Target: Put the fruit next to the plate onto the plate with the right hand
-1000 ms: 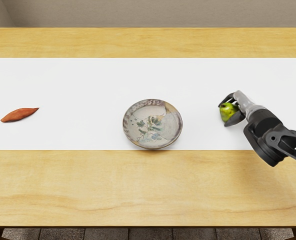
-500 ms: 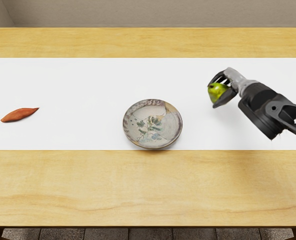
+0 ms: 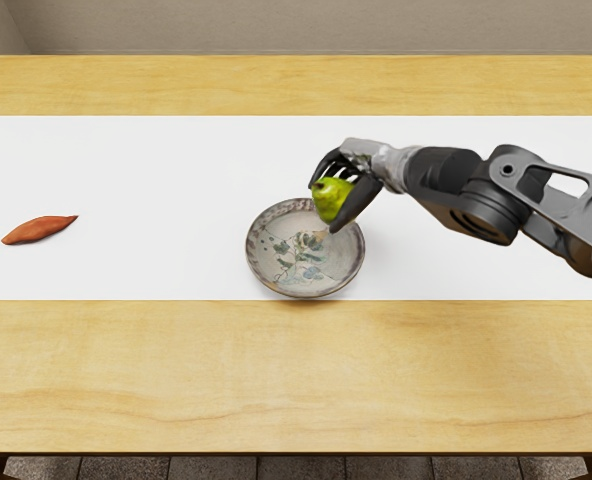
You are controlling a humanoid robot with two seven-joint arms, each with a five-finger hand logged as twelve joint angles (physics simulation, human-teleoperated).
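We are holding the small green rounded fruit (image 3: pixel 328 197) clamped in our right robot hand (image 3: pixel 342 186) over the far-right rim of the round patterned ceramic plate (image 3: pixel 272 268), whose centre is lying just leftward and nearer us.

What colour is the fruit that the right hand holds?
The fruit in the right hand is yellow-green; the head view, the only one, shows it.
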